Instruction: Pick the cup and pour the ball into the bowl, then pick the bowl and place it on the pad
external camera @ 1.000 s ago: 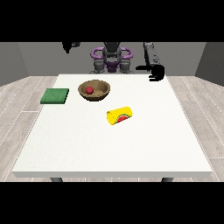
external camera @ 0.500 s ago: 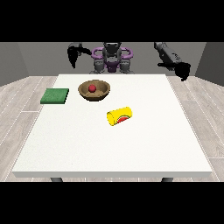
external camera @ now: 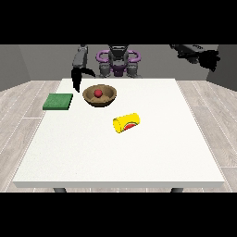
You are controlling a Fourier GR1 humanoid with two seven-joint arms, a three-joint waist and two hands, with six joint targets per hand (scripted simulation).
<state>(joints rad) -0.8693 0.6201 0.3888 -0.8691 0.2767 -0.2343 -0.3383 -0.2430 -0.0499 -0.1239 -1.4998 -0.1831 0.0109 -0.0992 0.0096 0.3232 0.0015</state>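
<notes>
On table [external camera: 139, 157]: cup [external camera: 127, 123] on side, ball [external camera: 98, 93] inside bowl [external camera: 99, 95], pad [external camera: 58, 102] apart. Hand at view's left [external camera: 76, 78] fingers curved; hand at view's right [external camera: 207, 59] fingers indiscernible.

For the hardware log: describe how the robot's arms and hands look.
Both arms are slim and dark grey to black. The robot hand at the view's left is black, below a lighter grey forearm segment. The robot hand at the view's right is black too. Purple rings show at the hips. No cables or markings are visible.
</notes>
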